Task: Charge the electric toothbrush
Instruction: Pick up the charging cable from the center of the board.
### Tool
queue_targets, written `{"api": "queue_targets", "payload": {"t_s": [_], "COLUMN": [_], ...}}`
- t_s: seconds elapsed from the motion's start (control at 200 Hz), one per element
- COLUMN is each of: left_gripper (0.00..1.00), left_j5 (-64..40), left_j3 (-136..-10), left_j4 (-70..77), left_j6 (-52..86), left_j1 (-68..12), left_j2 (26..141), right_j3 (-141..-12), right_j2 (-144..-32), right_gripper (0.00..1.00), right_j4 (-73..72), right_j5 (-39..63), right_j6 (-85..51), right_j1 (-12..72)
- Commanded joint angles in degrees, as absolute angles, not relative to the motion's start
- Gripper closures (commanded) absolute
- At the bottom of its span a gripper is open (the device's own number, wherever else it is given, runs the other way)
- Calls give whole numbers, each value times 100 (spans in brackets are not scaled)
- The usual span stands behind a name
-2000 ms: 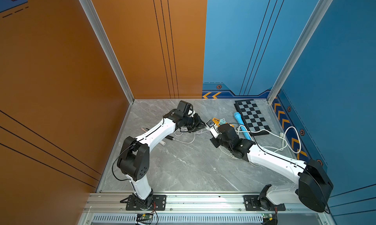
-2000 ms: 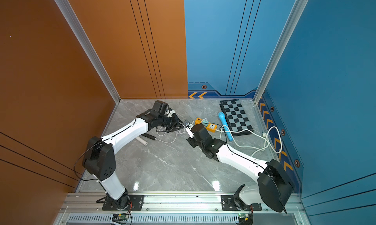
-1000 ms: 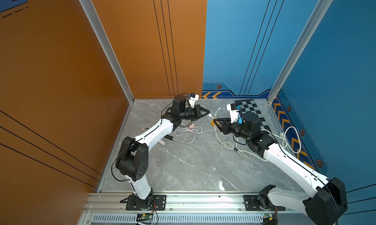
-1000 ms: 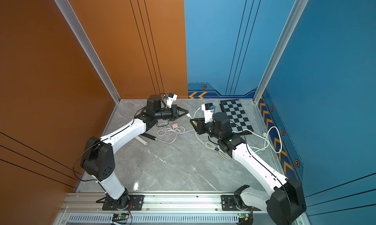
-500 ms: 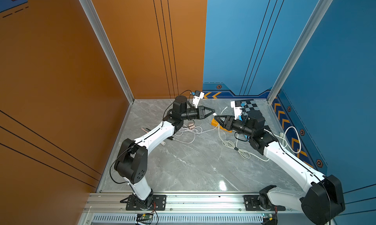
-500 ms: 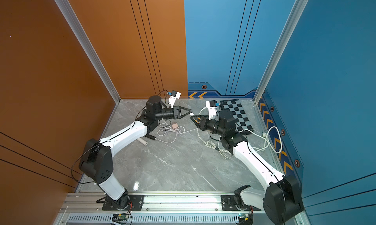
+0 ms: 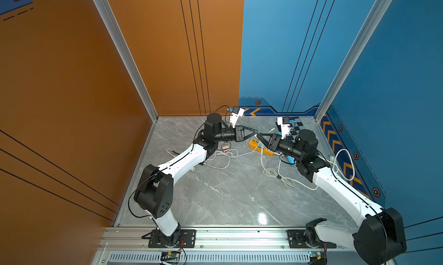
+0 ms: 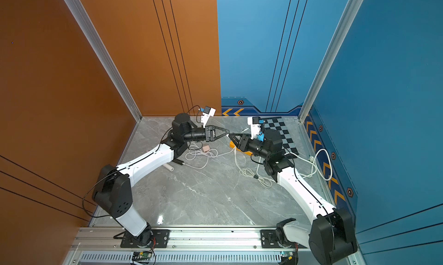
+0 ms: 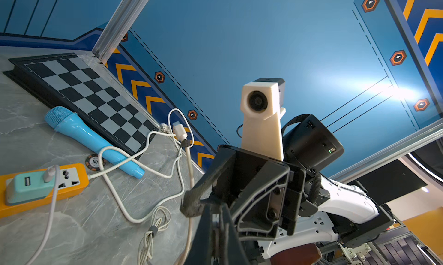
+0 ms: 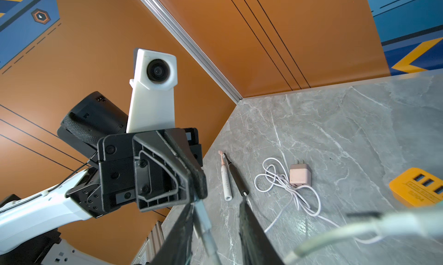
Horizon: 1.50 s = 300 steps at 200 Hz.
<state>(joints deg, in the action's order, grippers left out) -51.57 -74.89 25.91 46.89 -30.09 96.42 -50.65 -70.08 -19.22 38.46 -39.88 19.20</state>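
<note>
Above the orange power strip (image 7: 253, 143), my left gripper (image 7: 256, 132) is clenched on the white cable (image 10: 206, 227); my right gripper (image 7: 259, 134) has jaws apart around it.

Left gripper (image 7: 254, 133) and right gripper (image 7: 259, 134) raised over the marble table (image 7: 227, 199), tips almost touching, left jaws pinched together. Orange power strip (image 7: 253, 144) on the table right below them, loose white cable (image 7: 272, 172) in front of it, pink charger (image 7: 224, 146) with its coiled cord (image 7: 224, 156) beside the left arm (image 7: 187, 158). Chessboard (image 7: 298, 126) in far right corner, partly hidden.
</note>
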Motion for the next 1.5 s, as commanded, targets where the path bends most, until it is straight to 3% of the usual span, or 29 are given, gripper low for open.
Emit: {"api": "queue_targets", "payload": {"t_s": [0.0, 0.245, 0.48, 0.641, 0.841, 0.941, 0.981, 1.026, 1.061, 1.141, 1.271, 1.346, 1.496], "left_gripper": [100, 100, 100, 100, 100, 100, 83, 57, 47, 44, 51, 50, 53], "left_j5": [-5344, -5304, -5300, -5266, -5238, -5146, -5028, -4852, -4649, -4012, -1645, -681, -317], "left_j3": [-7629, -7664, -7666, -7650, -7551, -7509, -7454, -7330, -7184, -7207, -8554, -9230, -10292], "left_j4": [2979, 3370, 3657, 3691, 3752, 3753, 3753, 3753, 3734, 2403, -2221, -3504, -4881], "left_j6": [4934, 5268, 5498, 5527, 5539, 5483, 5436, 5307, 5221, 4903, 2821, 2392, 2691], "left_j1": [-3023, -3003, -3021, -3002, -2983, -2990, -2965, -2886, -2775, -2383, -2378, -2416, -2183], "left_j2": [9455, 9514, 9522, 9501, 9499, 9502, 9492, 9463, 9413, 9326, 9534, 9985, 11110], "right_j3": [-5011, -4950, -5018, -4946, -4907, -4901, -4942, -5074, -5246, -5656, -6160, -6279, -6284], "right_j2": [-6954, -6830, -6900, -6836, -6723, -6697, -6688, -6671, -6659, -6688, -7023, -7238, -7460], "right_gripper": [76, 83, 77, 88, 89, 96, 100, 100, 100, 100, 100, 100, 100], "right_j4": [-2334, -2434, -2421, -2484, -2530, -2622, -2438, -1856, -1162, 485, 2170, 2453, 2390], "right_j5": [4113, 4333, 4516, 4400, 4275, 4310, 4274, 4142, 3966, 3266, 2111, 1849, 1791], "right_j6": [-4146, -4208, -4219, -4219, -4300, -4305, -4183, -3847, -3417, -2348, -1246, -1105, -1135], "right_j1": [1969, 2030, 2086, 2085, 2057, 2068, 2074, 2074, 2065, 2074, 2125, 2171, 2359]}}
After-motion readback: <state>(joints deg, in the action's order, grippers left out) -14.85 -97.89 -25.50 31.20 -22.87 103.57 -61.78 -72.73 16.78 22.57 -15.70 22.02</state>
